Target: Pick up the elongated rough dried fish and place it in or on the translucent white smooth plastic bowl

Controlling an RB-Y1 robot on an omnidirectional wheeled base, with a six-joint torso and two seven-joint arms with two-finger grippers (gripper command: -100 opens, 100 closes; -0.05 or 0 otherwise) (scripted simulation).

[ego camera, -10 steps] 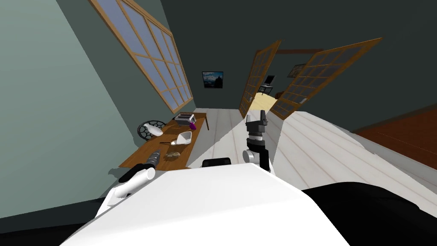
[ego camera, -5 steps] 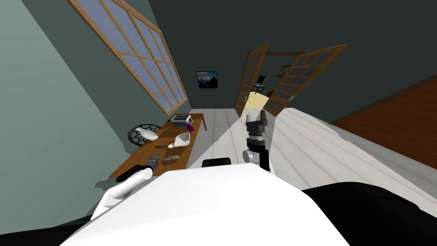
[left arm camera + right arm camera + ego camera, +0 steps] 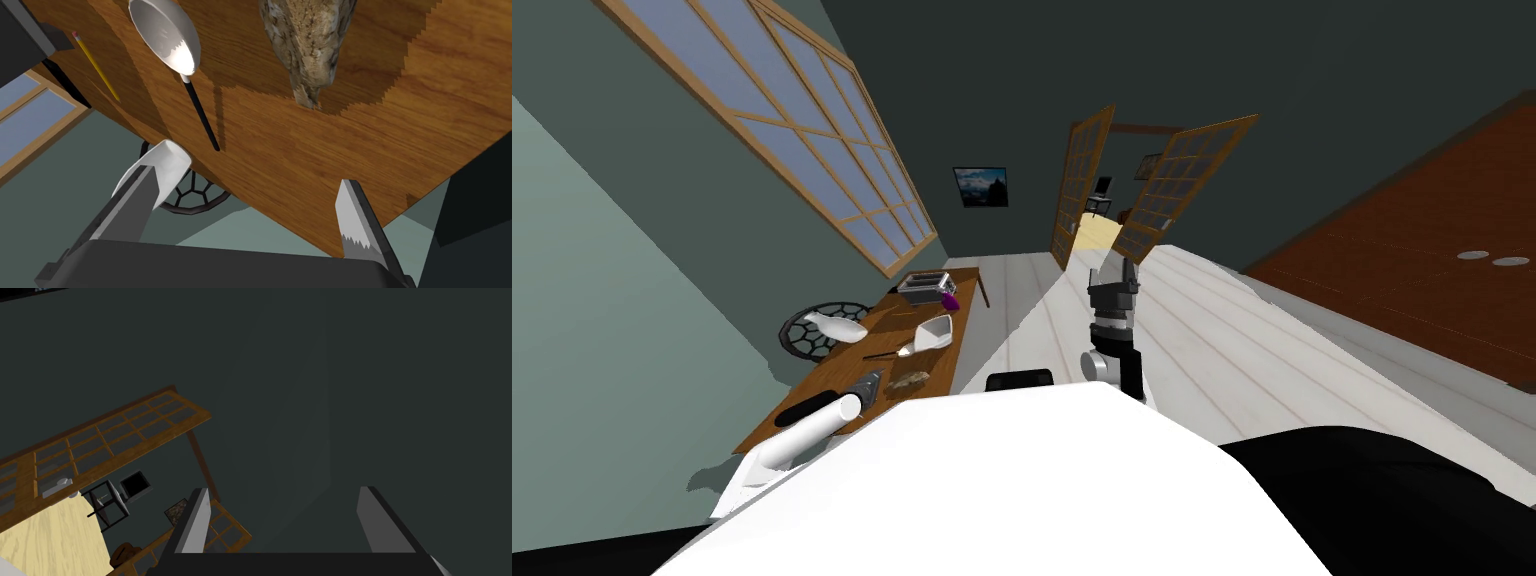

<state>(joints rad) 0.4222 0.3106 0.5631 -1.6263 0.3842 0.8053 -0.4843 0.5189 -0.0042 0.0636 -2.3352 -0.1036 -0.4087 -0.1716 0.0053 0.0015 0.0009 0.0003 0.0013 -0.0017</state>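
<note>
The left gripper (image 3: pixel 247 175) hangs wide open over the wooden counter (image 3: pixel 310 150). The dried fish (image 3: pixel 310 45) lies ahead of its fingers, untouched. In the head view the fish sits lower left of centre, just below the white bowl (image 3: pixel 934 333). It lies off the gripper's midline, so a straight reach may pinch only its tail or knock the spoon (image 3: pixel 167 35) nearby. The right gripper (image 3: pixel 282 490) idles mid-frame, also open.

On the table (image 3: pixel 300 165), dried fish (image 3: pixel 910 379), spoon (image 3: pixel 180 60) beside it, bowl (image 3: pixel 934 333) beyond, toaster (image 3: pixel 925 287) farthest
</note>
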